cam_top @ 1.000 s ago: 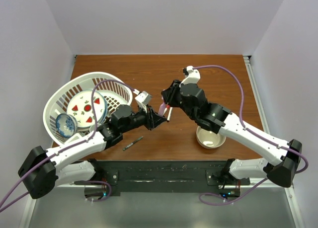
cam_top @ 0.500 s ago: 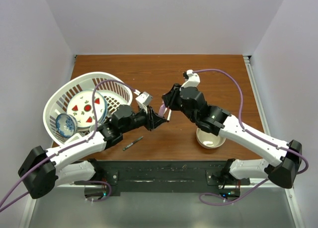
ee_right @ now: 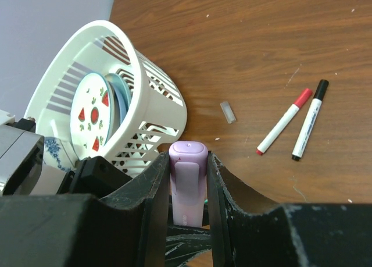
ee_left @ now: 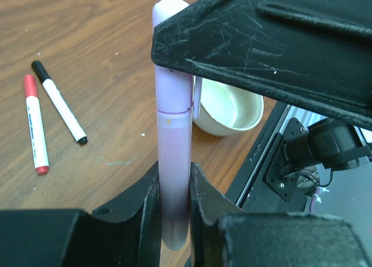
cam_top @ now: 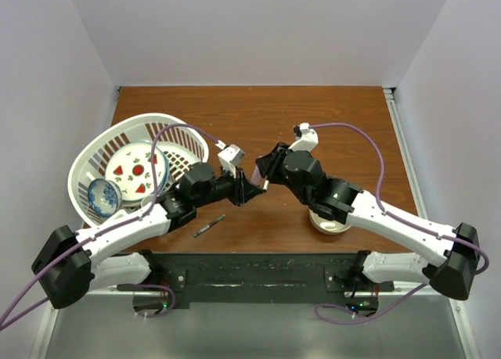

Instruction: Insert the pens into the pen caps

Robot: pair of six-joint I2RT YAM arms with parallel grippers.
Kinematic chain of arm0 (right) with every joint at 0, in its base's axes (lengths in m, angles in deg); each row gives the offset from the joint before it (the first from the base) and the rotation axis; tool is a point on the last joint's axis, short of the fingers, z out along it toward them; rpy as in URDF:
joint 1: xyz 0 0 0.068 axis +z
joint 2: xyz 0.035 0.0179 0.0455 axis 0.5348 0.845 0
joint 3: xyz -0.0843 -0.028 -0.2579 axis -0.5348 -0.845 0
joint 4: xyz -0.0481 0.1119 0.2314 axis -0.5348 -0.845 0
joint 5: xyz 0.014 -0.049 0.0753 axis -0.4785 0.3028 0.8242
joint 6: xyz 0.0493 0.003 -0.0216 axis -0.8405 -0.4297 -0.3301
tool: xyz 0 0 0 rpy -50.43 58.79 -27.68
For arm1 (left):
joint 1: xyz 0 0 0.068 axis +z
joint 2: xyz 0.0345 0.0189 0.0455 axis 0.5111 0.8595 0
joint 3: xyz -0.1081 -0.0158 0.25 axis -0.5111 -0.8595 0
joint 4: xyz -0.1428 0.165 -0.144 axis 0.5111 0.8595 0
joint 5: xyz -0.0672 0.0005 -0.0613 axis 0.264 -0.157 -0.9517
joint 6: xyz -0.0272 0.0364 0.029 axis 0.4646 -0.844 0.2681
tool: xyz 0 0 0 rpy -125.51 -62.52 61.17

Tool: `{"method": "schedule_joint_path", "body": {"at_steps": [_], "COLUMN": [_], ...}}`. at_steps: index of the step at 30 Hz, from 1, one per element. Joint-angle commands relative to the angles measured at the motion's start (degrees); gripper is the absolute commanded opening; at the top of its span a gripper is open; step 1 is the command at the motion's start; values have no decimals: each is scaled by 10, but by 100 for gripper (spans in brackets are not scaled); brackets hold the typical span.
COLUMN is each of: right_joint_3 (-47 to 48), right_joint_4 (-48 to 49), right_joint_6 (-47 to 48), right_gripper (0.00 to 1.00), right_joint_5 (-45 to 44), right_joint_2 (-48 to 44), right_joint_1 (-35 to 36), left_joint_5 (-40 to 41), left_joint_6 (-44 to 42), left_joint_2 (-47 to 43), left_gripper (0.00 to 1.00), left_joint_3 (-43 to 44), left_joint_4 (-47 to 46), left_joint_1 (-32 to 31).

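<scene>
**Pink pen and cap held between both grippers, right of the basket**

The left gripper (ee_left: 174,182) has its jaws narrow, clamped on the barrel of the pink pen (ee_left: 173,150). The pen stands upright in the left wrist view. The right gripper (ee_right: 188,177) also has narrow jaws, clamped on the pink cap (ee_right: 188,156). The cap sits over the pen's upper end, and a thin seam shows where its edge meets the barrel. From above, the two grippers meet tip to tip just right of the basket (cam_top: 149,117), over the table (cam_top: 235,109), with the pen between them.

A grey pen (cam_top: 209,225) lies on the table just in front of the basket's right end, apart from both grippers. A red pen (ee_right: 283,123) and a black pen (ee_right: 308,123) lie close together well to the right of the basket. Both have white barrels and wear caps of their own colour. A small pale cap (ee_right: 228,111) lies on the wood between the basket and those two pens.

A cream bowl (ee_left: 232,113) stands well right of the basket, partly under the right arm in the top view. The basket holds a strawberry plate (cam_top: 137,170) and a blue bowl (cam_top: 102,196).
</scene>
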Motion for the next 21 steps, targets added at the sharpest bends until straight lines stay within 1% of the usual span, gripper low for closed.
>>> {"method": "schedule_joint_path", "body": {"at_steps": [1,5,6,7,9,10,11,13,14,15,16,17,18,21], "right_joint_3": [-26,-22,-19,-18,-15,-10,-8,-3,-4,-5,-4,-3,0,17], "right_joint_4": [-17,-14,-13,-12,-11,-12,-13,-15,-12,0,1,1,0,-17], "right_joint_6": [-47,-59,-59,-58,-44,-38,-30,-5,5,38,51,65,100,149], "right_gripper": [10,22,26,32,38,44,46,50,54,57,59,64,67,76], "right_joint_5": [17,28,28,28,22,18,16,10,10,22,25,32,40,74], "right_joint_2": [-5,0,-2,-6,-20,-26,-32,-56,-67,-75,-95,-104,-111,-139], "right_joint_1": [35,47,49,48,48,48,49,48,48,48,48,48,48,48], "left_joint_5": [17,16,15,12,10,6,3,-16,-25,-34,-55,-67,-78,-108], "left_joint_6": [-11,-8,-8,-9,-9,-8,-7,-6,-6,-6,-6,-4,-3,2], "left_joint_2": [-5,-7,-7,-8,-15,-19,-28,-38,-48,-53,-59,-71,-78,-106], "left_gripper": [0,0,0,0,0,0,0,0,0,0,0,0,0,0], "left_joint_3": [53,56,56,54,49,44,36,29,23,21,14,11,7,-8], "left_joint_4": [-77,-83,-83,-83,-85,-85,-86,-89,-90,-85,-85,-84,-78,-70], "left_joint_1": [0,1,1,1,1,1,1,1,1,1,0,1,2,0]}}
